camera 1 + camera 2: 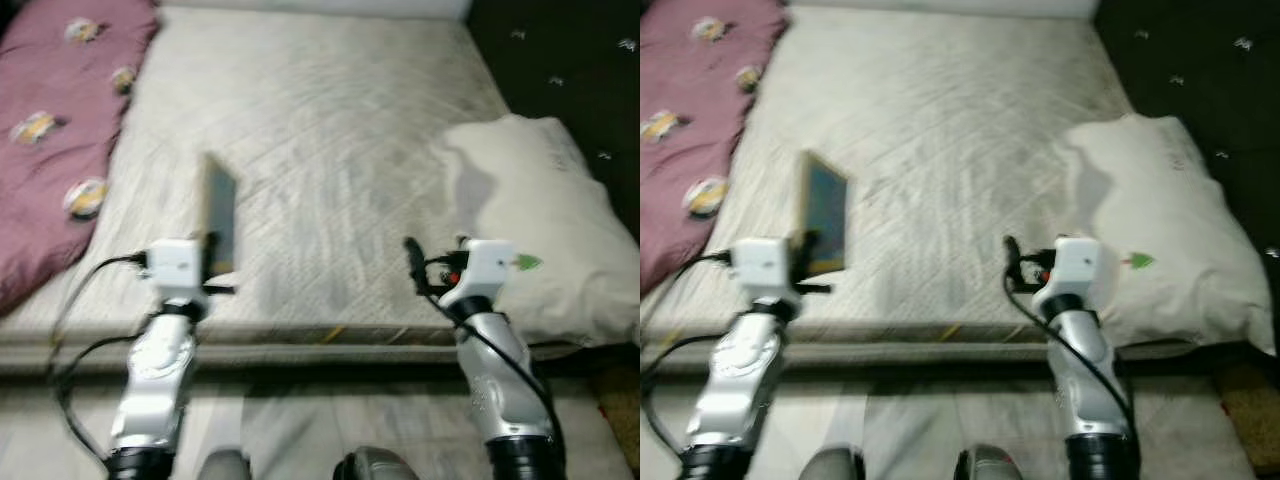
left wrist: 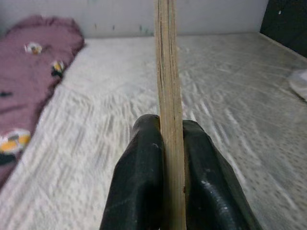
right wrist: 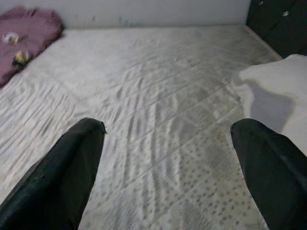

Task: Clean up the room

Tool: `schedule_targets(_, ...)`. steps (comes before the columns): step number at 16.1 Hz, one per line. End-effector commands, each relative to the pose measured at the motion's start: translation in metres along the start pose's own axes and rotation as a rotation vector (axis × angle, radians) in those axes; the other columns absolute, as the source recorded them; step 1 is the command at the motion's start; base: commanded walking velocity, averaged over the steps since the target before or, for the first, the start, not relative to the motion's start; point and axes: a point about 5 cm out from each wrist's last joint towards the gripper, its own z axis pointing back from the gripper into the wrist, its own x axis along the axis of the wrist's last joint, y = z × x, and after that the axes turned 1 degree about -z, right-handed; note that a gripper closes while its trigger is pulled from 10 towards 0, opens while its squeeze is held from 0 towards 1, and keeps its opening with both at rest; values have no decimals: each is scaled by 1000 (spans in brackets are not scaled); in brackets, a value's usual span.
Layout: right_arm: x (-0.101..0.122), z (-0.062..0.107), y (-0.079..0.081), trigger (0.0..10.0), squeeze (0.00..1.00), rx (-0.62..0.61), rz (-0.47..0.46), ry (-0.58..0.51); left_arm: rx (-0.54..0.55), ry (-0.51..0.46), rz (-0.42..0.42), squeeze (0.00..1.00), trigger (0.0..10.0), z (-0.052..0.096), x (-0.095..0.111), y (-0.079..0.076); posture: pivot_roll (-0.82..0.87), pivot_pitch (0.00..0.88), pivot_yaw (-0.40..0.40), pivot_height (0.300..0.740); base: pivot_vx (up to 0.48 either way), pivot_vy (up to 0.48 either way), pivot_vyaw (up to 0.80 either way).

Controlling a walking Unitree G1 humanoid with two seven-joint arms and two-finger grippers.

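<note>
A thin book with a blue-green cover stands upright on edge over the near left part of the bare mattress. My left gripper is shut on its lower end. In the left wrist view the book's tan page edge runs up between the two black fingers. My right gripper is open above the mattress's near edge, left of a white pillow. Its two fingers stand wide apart with nothing between them.
A maroon quilt with yellow prints lies along the mattress's left side. A dark padded panel stands at the far right. The bed's front edge runs just ahead of my arms, and a brown mat lies at lower right.
</note>
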Motion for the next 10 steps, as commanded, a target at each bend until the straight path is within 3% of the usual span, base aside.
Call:
schedule_targets(1,-3,6,-12,10000,0,-38,13,15,-43,-66,15,0,10000,-3,13,-13,-16,130,-40,740,322,0,0)
schedule_targets(4,-4,6,-12,10000,0,-38,15,16,-43,-63,14,0,10000,-3,13,-14,-15,130,-40,740,321,0,0)
schedule_targets(8,-5,7,-13,10000,0,-39,5,14,-6,-38,-3,0,10000,-1,8,-15,-13,130,-41,740,0,0,0)
schedule_targets(10,-4,6,-12,10000,0,-15,50,16,-3,-32,-11,0,10000,-1,7,-14,-11,129,-44,740,0,0,0)
